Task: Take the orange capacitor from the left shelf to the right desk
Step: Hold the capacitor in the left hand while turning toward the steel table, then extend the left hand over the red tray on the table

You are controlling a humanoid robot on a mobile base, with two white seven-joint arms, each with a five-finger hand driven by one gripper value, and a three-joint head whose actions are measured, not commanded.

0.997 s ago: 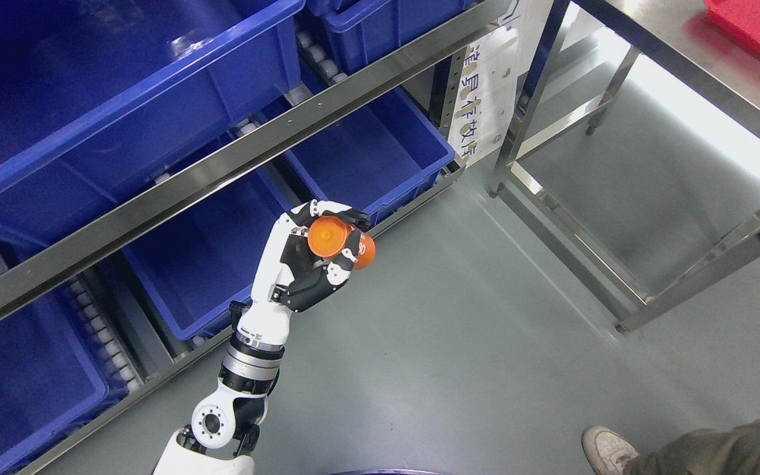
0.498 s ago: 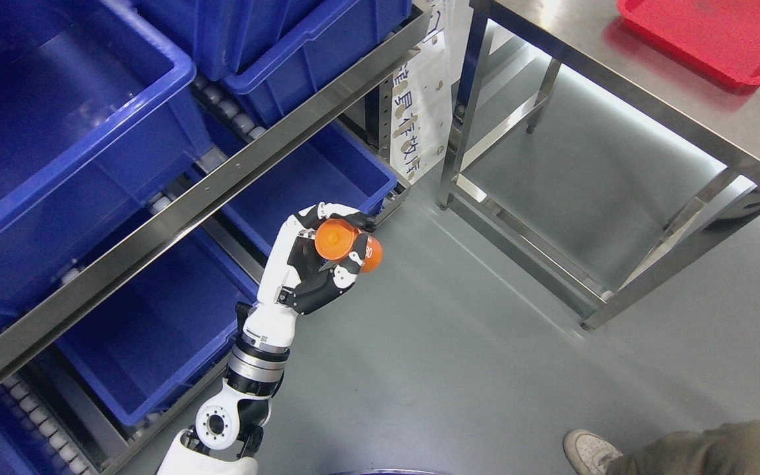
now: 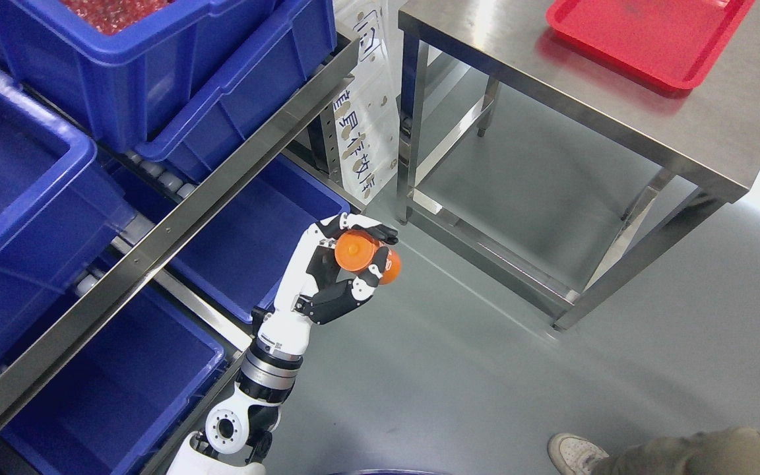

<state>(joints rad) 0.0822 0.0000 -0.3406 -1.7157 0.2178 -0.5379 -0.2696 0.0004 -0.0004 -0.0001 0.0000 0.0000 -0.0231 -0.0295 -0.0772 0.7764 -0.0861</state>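
Big steel shelf [image 3: 175,218] of blue bins [image 3: 136,72] on the left, steel desk [image 3: 617,125] with a red tray [image 3: 644,39] on the right. Left hand [image 3: 334,277] is wrapped around the orange capacitor [image 3: 363,254], up over the floor between the two.
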